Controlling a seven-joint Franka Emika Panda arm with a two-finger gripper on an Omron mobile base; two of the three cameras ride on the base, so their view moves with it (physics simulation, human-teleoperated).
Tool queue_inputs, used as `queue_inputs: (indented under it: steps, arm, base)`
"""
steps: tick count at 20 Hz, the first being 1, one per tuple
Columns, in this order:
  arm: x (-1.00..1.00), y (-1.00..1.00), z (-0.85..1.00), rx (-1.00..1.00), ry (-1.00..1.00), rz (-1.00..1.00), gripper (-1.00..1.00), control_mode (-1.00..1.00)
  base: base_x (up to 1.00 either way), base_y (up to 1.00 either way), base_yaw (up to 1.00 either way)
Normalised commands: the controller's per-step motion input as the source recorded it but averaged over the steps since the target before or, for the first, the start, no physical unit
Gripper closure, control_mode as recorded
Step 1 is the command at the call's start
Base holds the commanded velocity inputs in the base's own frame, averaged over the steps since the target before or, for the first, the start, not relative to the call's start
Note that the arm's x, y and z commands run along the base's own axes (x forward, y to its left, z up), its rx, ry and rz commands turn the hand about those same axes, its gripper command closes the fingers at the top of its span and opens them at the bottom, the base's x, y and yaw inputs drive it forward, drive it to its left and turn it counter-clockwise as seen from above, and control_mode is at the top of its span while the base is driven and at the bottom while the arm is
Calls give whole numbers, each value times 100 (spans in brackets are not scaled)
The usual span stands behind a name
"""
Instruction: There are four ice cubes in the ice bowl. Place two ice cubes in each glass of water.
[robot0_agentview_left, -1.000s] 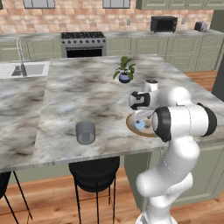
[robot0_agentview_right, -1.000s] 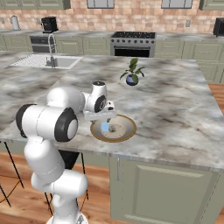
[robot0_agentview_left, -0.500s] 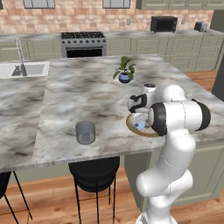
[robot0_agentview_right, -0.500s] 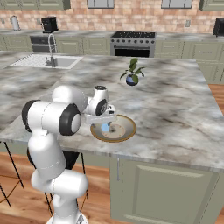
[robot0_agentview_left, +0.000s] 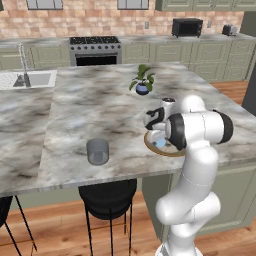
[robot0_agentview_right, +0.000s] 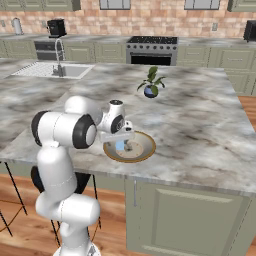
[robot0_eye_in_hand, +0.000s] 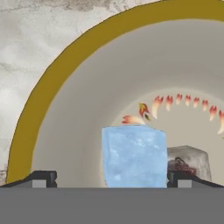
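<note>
The ice bowl, tan with a golden-brown rim, sits on the island near its front edge. My gripper hangs straight down into it and stands open. In the hand view the gripper has a pale blue ice cube between its fingertips, with a wide gap on the left side. A second, greyer cube lies just to the right of it. One glass of water stands on the counter left of the bowl, well apart from the arm.
A small blue plant pot with green leaves stands farther back on the island. A sink is at the far left. The counter's front edge runs close by the bowl, with black stools below it.
The hand has come down a little over the bowl; its jaws stay wide. The glass and the bowl have not moved.
</note>
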Motion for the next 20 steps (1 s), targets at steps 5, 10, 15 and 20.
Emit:
queue_inputs:
  steps: [5,10,15,20]
  arm:
    - [17,-7,-7,0,0,0,-100,-100]
    - [6,-6,-14,0,0,0,-100,-100]
    - [6,0,-13,0,0,0,-100,-100]
    - [6,0,-3,0,0,0,-100,-100]
  base:
    - [0,0,0]
    - [0,0,0]
    - [0,0,0]
    - [0,0,0]
